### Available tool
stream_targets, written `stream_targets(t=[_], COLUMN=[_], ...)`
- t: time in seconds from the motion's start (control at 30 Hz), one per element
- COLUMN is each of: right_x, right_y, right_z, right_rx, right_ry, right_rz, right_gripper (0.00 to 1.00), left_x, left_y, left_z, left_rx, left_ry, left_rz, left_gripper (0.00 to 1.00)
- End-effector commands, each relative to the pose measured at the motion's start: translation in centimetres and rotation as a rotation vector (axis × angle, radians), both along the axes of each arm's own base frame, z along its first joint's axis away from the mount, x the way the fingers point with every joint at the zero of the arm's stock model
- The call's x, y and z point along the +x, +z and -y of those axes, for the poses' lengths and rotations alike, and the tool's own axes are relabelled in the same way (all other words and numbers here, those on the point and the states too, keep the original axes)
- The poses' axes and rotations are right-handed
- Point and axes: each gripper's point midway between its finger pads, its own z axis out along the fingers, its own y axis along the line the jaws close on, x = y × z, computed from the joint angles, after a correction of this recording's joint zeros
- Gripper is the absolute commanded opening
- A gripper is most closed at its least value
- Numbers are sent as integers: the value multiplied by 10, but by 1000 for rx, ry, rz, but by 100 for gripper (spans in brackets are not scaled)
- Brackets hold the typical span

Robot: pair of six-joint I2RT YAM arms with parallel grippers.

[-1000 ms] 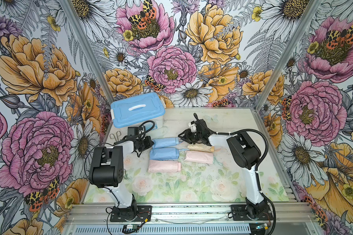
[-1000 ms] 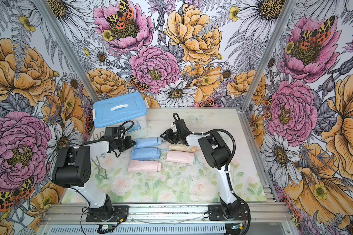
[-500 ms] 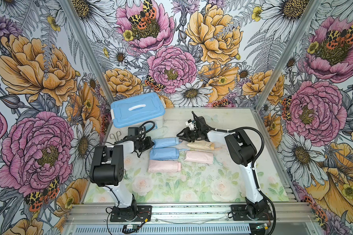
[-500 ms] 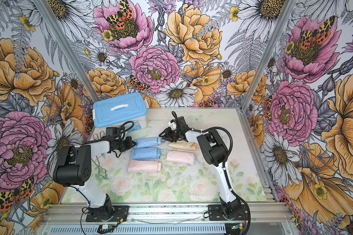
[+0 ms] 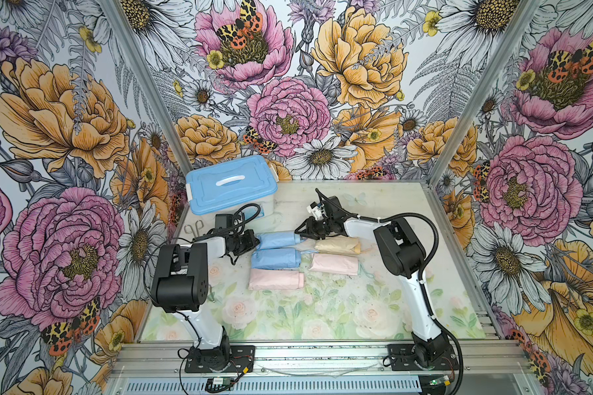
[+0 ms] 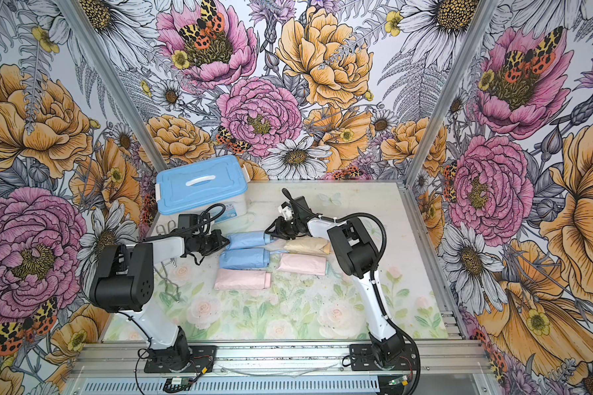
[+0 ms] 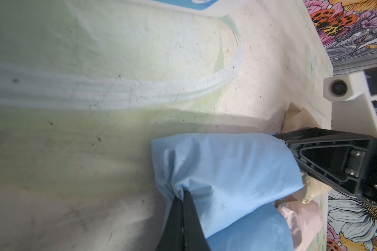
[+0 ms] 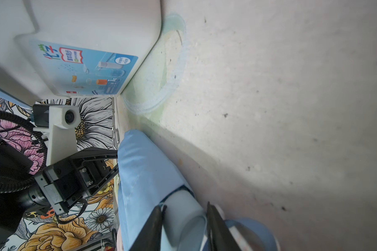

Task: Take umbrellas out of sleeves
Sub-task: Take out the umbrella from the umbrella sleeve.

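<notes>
A blue-lidded box sits at the table's back-left corner — lid shut.

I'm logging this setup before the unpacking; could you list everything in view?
Box: one, blue lid, whitish body, far left corner of the table.
Blue sleeves: two, bulging, mid-table, one farther, one nearer.
Pink sleeves: two, one in front of the blue pair, one to their right.
Cream sleeve: one, behind the right pink one.
Umbrella handle: one, pale blue, poking from the farther blue sleeve.
Metal tool: one, silver, by the left wall; too small to identify.
Left gripper: black, shut on the farther blue sleeve's closed end.
Right gripper: black, shut on the umbrella handle.
</notes>
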Motion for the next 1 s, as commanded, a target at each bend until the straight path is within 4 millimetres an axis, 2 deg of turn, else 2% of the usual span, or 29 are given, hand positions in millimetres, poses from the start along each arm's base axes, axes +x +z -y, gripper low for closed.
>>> stream_targets(t=[0.0, 0.07, 0.23, 0.3, 0.4, 0.57, 0.73, 0.87, 0.97], right_x=[-34, -35, -29, -30, -37, -46, -55, -60, -60], right_y=[-49, -39, -18, -23, -40, -49, -56, -51, -36], right_z=[10, 6, -5, -6, 3, 3, -7, -14, -23], right_rx=[-70, -29, 150, 143, 27, -11, -16, 20, 97], right_ry=[33, 40, -3, -7, -2, 20, 38, 53, 57], right_rz=[-184, -186, -201, -185, -174, -187, -208, -212, -206], right_gripper=[29, 29, 35, 37, 38, 38, 35, 30, 30], left_x=[-7, -6, -5, -4, -5, -5, -6, -6, -6], left_y=[-12, -11, -11, -12, -14, -16, -18, -20, -21], left_z=[-4, -4, -3, -2, -1, -1, -1, 1, 0], left_rx=[-11, -12, -23, -27, -29, -27, -32, -38, -42], left_ry=[6, 9, 11, 8, 7, 3, 7, 6, 6], left_rz=[-41, -40, -39, -41, -46, -50, -53, -57, -60], left_gripper=[0, 0, 0, 0, 0, 0, 0, 0, 0])
